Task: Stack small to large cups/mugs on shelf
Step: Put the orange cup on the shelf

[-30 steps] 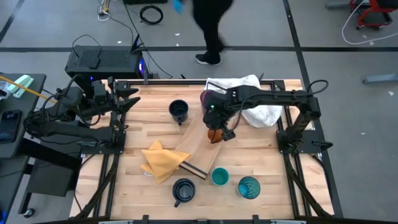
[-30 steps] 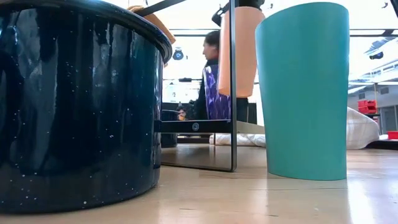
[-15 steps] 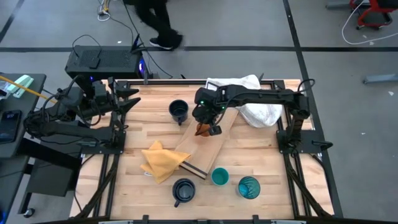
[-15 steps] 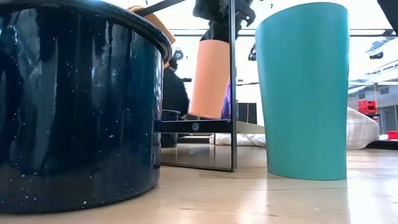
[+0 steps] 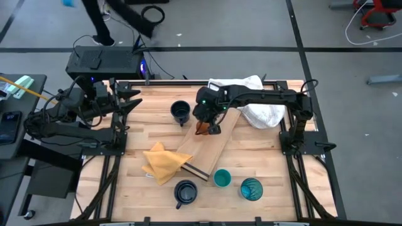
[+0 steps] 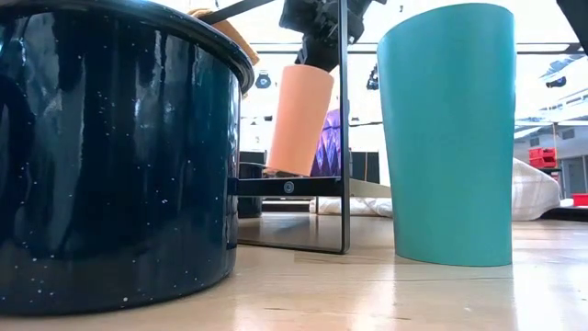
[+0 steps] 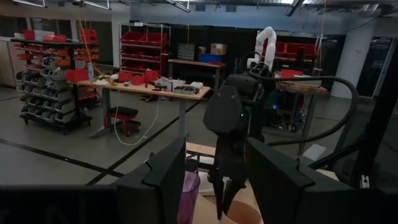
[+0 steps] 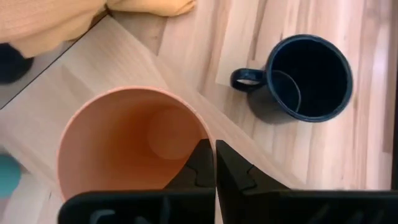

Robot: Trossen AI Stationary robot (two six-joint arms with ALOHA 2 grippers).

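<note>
High view: the right gripper [image 5: 209, 127] is over the upper end of the long light-wood shelf plank [image 5: 207, 145], which lies diagonally across the butcher-block table [image 5: 151, 113]. Its fingers are pinched together on the rim of the small orange cup [image 5: 202, 129], which sits at the plank's upper left edge. A dark navy handled mug [image 5: 181, 112] stands on the table just beside that end of the plank. A second dark navy handled mug [image 5: 185, 193], a small teal cup [image 5: 222, 179] and a tall teal-blue patterned tumbler [image 5: 251, 189] stand near the table's front edge, beyond the plank's lower end. A crumpled yellow cloth [image 5: 162, 162] lies against the plank's lower left side; a white towel [image 5: 254, 107] lies at the back right. The left gripper [image 5: 129, 99] waits at the table's back left corner, fingers parted and holding nothing.

Low view: the orange cup [image 6: 299, 119] hangs tilted from the right gripper [image 6: 319, 46], its base at or just above the plank's end [image 6: 289, 187]. The navy mug [image 6: 115, 156] and teal cup [image 6: 450, 133] fill the foreground.

Left wrist view: the right arm is seen descending to the orange cup [image 7: 233, 211]; a translucent purple tumbler [image 7: 188, 198] shows beside it.

Right wrist view: fingers [image 8: 231, 169] closed on the orange cup's rim [image 8: 134, 146], plank beneath, navy mug [image 8: 305, 78] on the table alongside.
</note>
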